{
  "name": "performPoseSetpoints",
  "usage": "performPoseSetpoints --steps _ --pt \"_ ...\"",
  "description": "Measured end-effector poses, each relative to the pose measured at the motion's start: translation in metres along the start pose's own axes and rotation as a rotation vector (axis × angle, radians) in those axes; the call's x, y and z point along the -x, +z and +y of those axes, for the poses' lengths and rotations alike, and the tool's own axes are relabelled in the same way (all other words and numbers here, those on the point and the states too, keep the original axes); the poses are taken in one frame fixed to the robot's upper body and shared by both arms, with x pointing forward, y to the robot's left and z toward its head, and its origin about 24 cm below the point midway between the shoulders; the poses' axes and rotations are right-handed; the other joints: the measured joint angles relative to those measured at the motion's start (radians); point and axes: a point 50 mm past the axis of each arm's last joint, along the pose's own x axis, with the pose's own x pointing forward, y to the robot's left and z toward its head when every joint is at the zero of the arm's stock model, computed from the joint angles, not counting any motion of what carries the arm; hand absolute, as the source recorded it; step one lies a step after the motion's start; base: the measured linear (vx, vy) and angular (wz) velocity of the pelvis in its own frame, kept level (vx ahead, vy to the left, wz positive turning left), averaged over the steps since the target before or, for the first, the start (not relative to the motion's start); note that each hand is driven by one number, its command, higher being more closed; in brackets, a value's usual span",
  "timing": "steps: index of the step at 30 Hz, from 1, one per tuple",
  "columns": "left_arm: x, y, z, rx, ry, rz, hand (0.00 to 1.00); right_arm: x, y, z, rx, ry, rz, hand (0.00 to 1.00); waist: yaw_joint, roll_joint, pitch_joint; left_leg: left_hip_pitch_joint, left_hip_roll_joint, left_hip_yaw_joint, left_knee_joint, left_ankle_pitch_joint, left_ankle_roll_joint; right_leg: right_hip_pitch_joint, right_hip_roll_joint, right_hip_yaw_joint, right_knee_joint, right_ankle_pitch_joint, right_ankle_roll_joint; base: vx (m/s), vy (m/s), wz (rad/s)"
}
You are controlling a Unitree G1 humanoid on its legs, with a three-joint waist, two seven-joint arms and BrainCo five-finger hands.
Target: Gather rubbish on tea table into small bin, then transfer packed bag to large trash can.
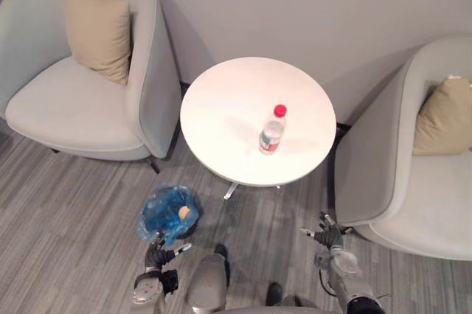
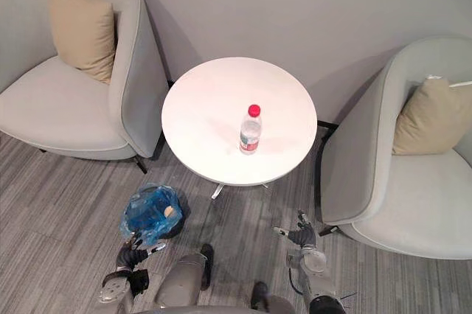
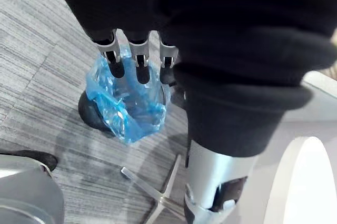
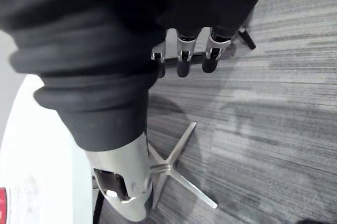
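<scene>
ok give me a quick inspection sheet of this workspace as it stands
surface: round white table, one bottle on it
job's things: bottle with red cap, upright; small bin lined with a blue bag on the floor, a tan scrap inside
clutter: nothing seen
hands: left hand low beside the small bin, fingers relaxed, empty; right hand low by the right armchair, fingers relaxed, empty
cables: nothing seen
surroundings: left armchair opposite, both grey with beige cushions; grey floor
</scene>
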Motion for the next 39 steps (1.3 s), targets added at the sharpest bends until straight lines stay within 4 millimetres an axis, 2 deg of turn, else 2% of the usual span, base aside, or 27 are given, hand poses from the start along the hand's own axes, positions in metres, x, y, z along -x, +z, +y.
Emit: performPoseSetpoints --steps 1,2,3,4,6,7,8,10,14,22,25,26,27,34,37,39 --pt "0.0 -0.001 0.002 -0.011 -0.001 0.002 0.0 0.001 0.0 0.002 0.015 0.008 -0.008 0.0 -0.007 0.0 0.0 0.011 -0.005 0.0 -0.013 0.0 0.001 -0.015 -0.006 0.004 0.033 -0.009 0.004 0.1 0.048 0.17" --pt "0.001 -0.002 0.005 -0.022 0.003 0.005 0.0 0.003 0.003 0.007 0.035 0.027 -0.028 0.0 -0.017 -0.021 -0.011 0.027 -0.017 -0.004 -0.038 0.002 -0.001 -0.036 -0.013 0.026 0.037 -0.026 -0.005 0.12 0.0 0.11" --pt "0.001 -0.002 0.007 -0.028 0.007 0.006 0.0 0.004 0.009 0.01 0.042 0.039 -0.061 0.0 -0.019 -0.031 -0.016 0.036 -0.021 -0.004 -0.05 0.002 -0.002 -0.059 -0.011 0.031 0.01 -0.042 -0.008 0.15 -0.03 0.1" --pt "0.0 -0.001 0.006 -0.028 0.007 0.003 0.0 0.004 0.016 0.01 0.041 0.037 -0.094 0.0 -0.02 -0.031 -0.015 0.036 -0.021 -0.007 -0.051 0.005 -0.008 -0.075 -0.006 0.034 -0.031 -0.043 -0.011 0.12 -0.045 0.08" --pt "-0.002 0.001 0.008 -0.036 0.01 -0.001 0.0 0.004 0.026 0.011 0.049 0.037 -0.146 0.0 -0.021 -0.037 -0.016 0.031 -0.035 -0.01 -0.048 0.005 -0.009 -0.088 -0.005 0.055 -0.141 -0.014 -0.027 0.11 -0.065 0.22" --pt "-0.003 0.0 0.006 -0.037 0.004 0.004 0.0 0.005 0.033 0.01 0.063 0.04 -0.185 0.0 -0.026 -0.046 -0.016 0.032 -0.054 -0.03 -0.039 0.004 -0.009 -0.082 -0.012 0.061 -0.185 0.06 -0.031 0.15 -0.094 0.39" --pt "-0.001 -0.003 0.001 -0.037 -0.008 0.01 0.0 0.006 0.037 0.01 0.082 0.05 -0.211 0.0 -0.031 -0.024 -0.026 0.032 -0.051 -0.046 -0.053 0.008 -0.014 -0.071 -0.008 0.052 -0.216 0.065 -0.034 0.18 -0.086 0.34" --pt "0.002 -0.008 0.002 -0.031 0.0 0.024 0.0 0.011 0.052 0.018 0.11 0.099 -0.29 0.0 -0.033 -0.006 -0.028 0.032 -0.042 -0.054 -0.083 0.017 -0.028 -0.056 0.009 0.047 -0.275 0.087 -0.046 0.2 -0.095 0.05" --pt "0.005 -0.017 0.006 -0.027 0.011 0.05 0.0 0.018 0.064 0.03 0.153 0.18 -0.38 0.0 -0.04 -0.005 -0.03 0.062 -0.029 -0.067 -0.116 0.018 -0.03 0.006 0.039 0.038 -0.357 0.108 -0.058 0.17 -0.092 -0.01" --pt "0.007 -0.022 0.0 -0.037 -0.01 0.063 0.0 0.02 0.065 0.038 0.195 0.22 -0.394 0.0 -0.04 0.0 -0.033 0.083 -0.05 -0.119 -0.173 0.042 -0.036 0.04 0.026 0.001 -0.403 0.108 -0.058 0.06 -0.028 0.15" --pt "0.008 -0.026 -0.004 -0.049 -0.027 0.074 0.0 0.014 0.077 0.045 0.197 0.198 -0.427 0.0 -0.037 0.0 -0.033 0.086 -0.063 -0.146 -0.217 0.075 -0.035 0.038 0.018 -0.026 -0.407 0.118 -0.067 -0.02 -0.017 0.29" --pt "0.009 -0.027 -0.004 -0.049 -0.029 0.077 0.0 0.012 0.084 0.048 0.188 0.189 -0.444 0.0 -0.034 0.0 -0.033 0.087 -0.062 -0.153 -0.229 0.086 -0.037 0.04 0.02 -0.028 -0.418 0.131 -0.067 -0.07 -0.013 0.12" --pt "0.009 -0.027 -0.006 -0.052 -0.034 0.077 0.0 0.01 0.09 0.051 0.177 0.175 -0.46 0.0 -0.018 0.0 -0.033 0.089 -0.064 -0.156 -0.245 0.098 -0.037 0.038 0.019 -0.03 -0.423 0.135 -0.068 -0.06 -0.008 0.1" --pt "0.013 -0.038 -0.005 -0.054 -0.033 0.116 0.0 0.0 0.103 0.063 0.142 0.147 -0.459 0.0 -0.011 0.003 -0.031 0.097 -0.08 -0.2 -0.337 0.174 -0.043 0.022 0.004 -0.06 -0.423 0.143 -0.066 -0.1 -0.005 0.19" --pt "0.014 -0.039 -0.007 -0.057 -0.04 0.12 0.0 -0.005 0.115 0.063 0.094 0.107 -0.47 0.0 0.013 0.012 -0.026 0.085 -0.082 -0.209 -0.365 0.202 -0.048 0.001 0.004 -0.064 -0.424 0.152 -0.065 -0.12 0.011 0.09" --pt "0.015 -0.039 -0.01 -0.06 -0.052 0.121 0.0 -0.01 0.127 0.063 0.072 0.083 -0.487 0.0 0.016 0.025 -0.019 0.063 -0.085 -0.228 -0.365 0.214 -0.049 -0.01 0.002 -0.082 -0.425 0.155 -0.063 -0.11 0.017 0.23"
